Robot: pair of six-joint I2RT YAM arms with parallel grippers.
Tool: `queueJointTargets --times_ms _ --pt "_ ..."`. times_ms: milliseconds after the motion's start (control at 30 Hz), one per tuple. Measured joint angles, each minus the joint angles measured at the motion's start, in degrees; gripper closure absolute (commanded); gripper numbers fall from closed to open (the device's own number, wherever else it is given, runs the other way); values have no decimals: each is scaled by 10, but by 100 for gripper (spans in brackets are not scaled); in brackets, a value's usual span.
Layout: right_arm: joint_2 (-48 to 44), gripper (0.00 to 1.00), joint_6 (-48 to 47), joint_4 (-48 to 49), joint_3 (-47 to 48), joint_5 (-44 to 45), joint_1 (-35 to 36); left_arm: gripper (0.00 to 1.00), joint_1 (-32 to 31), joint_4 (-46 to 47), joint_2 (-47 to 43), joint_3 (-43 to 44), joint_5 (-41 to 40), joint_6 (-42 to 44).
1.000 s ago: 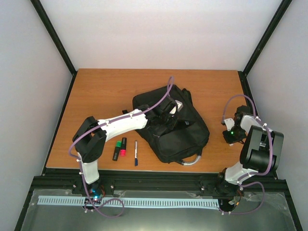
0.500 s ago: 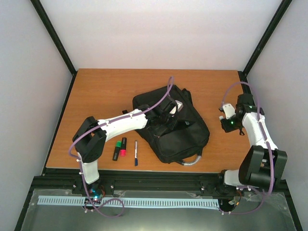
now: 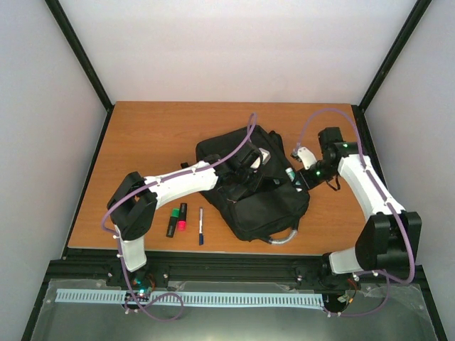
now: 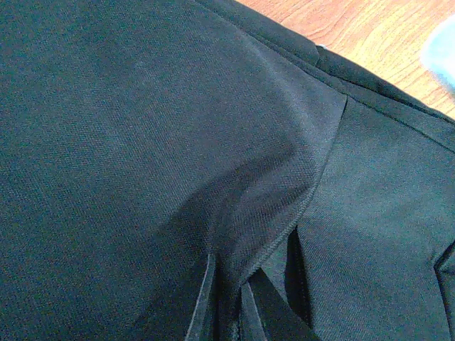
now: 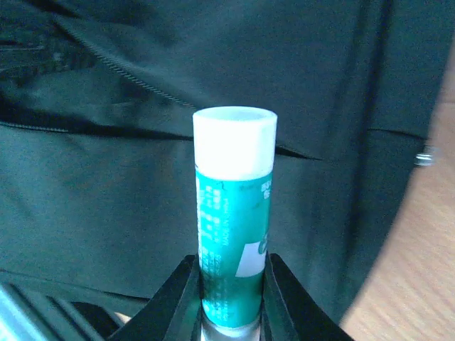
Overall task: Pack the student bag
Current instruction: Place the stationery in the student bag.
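I am looking over the brown wooden worktop (image 3: 142,142), which is carrying everything. Its far left part is offering the open room, while black frame rails are hemming in its sides and near edge. The large black soft fabric backpack (image 3: 266,206) is lying flat a little right of the middle, with its near corner reaching close to the front edge. I am judging it to be limp and light. The cloth is sagging and creasing, so it is likely to fold away from any push, and a hem, strap or zip edge is offering the surest hold.

The left pincer (image 3: 245,170) is sitting on the backpack's top. In the left wrist view the cloth is puckering towards it, so I am reading it as nearly closed and nipping a fold. The right pincer (image 5: 231,284) is hovering over the bag's right flank and clamping the base of a teal glue stick with a white cap (image 5: 233,206), which looks rigid and smooth.

Two stubby marker pens, green and pink (image 3: 176,219), and a slim white pen with a dark blue cap are lying left of the bag, beside the left arm.
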Motion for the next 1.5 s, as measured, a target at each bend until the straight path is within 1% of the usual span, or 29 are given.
queueJointTargets --times_ms 100,233,367,733,1100,1300,1500 --pt "23 95 12 -11 0 -26 25 91 0 0 0 0 -2 0" --pt "31 96 20 -21 1 -43 47 91 -2 0 0 0 -5 0" --pt "40 96 21 -37 15 -60 50 91 -3 0 0 0 -9 0" --pt "120 96 21 -83 66 -113 67 91 -3 0 -5 0 -16 0" --pt "122 97 23 -99 76 -122 70 91 -4 0 -9 0 -22 0" --pt "148 97 23 -134 139 -125 71 91 -4 0 -9 0 -22 0" --pt "160 97 23 -144 151 -120 73 90 -4 0 -9 0 -27 0"
